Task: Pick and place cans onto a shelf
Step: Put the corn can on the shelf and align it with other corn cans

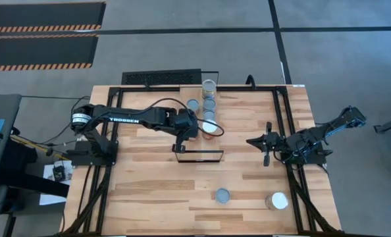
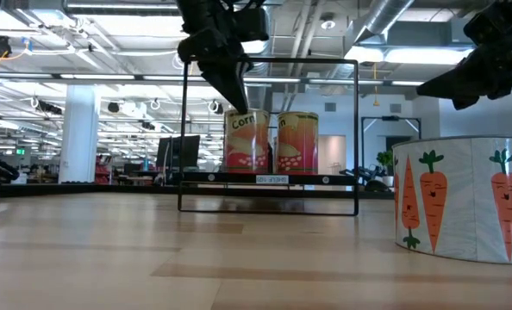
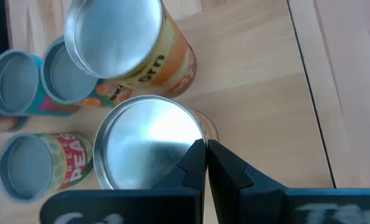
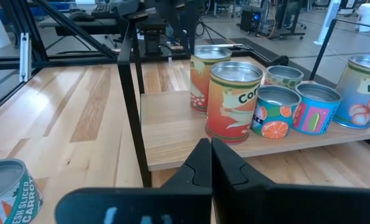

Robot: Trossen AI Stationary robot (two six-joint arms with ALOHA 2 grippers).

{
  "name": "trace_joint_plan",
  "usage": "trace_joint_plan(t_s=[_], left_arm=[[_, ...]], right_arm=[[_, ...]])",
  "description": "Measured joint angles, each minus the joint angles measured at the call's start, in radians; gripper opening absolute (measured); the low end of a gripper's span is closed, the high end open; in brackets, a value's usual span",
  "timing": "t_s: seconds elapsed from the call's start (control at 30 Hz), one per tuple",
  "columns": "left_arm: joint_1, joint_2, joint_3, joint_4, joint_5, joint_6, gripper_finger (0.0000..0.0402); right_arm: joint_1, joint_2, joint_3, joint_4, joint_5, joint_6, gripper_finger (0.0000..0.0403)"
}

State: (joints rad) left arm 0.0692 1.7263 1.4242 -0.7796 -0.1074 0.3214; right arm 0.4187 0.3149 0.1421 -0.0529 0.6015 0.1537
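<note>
Hovering over the shelf [image 1: 212,112], the left gripper [image 3: 206,163] has its jaws pressed together, holding nothing. Their tips sit just above the rim of a silver-topped corn can [image 3: 149,149] standing on the shelf, so the can lies directly under and slightly ahead of the jaws rather than between them. A second corn can [image 3: 132,46] stands just beside it on the shelf, and three more cans [image 3: 32,168] with grey-blue tops cluster next to the pair, farther along the plank. From worktop level, the two corn cans [image 2: 247,140] stand side by side on the shelf inside its thin black frame [image 2: 357,138], with the left gripper's dark tips meeting the top edge of the nearer one.

Well away from the shelf, the right gripper [image 4: 210,163] waits above the worktop [image 1: 149,184] with its jaws closed and empty, facing the row of cans. A carrot can [image 1: 277,201] and another grey-topped can [image 1: 222,195] stand on the worktop, well apart from the shelf.
</note>
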Motion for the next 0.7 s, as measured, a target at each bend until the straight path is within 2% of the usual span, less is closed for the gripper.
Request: trace_joint_plan(t_s=[0.33,0.7], left_arm=[[0.0,-0.005,0.026,0.003,-0.006,0.007,0.0002],[0.002,-0.006,0.032,0.007,-0.013,-0.001,0.0029]], right_arm=[[0.0,0.0,0.0,0.0,-0.001,0.004,0.0009],[0.0,0.0,0.0,0.0,-0.002,0.004,0.0012]])
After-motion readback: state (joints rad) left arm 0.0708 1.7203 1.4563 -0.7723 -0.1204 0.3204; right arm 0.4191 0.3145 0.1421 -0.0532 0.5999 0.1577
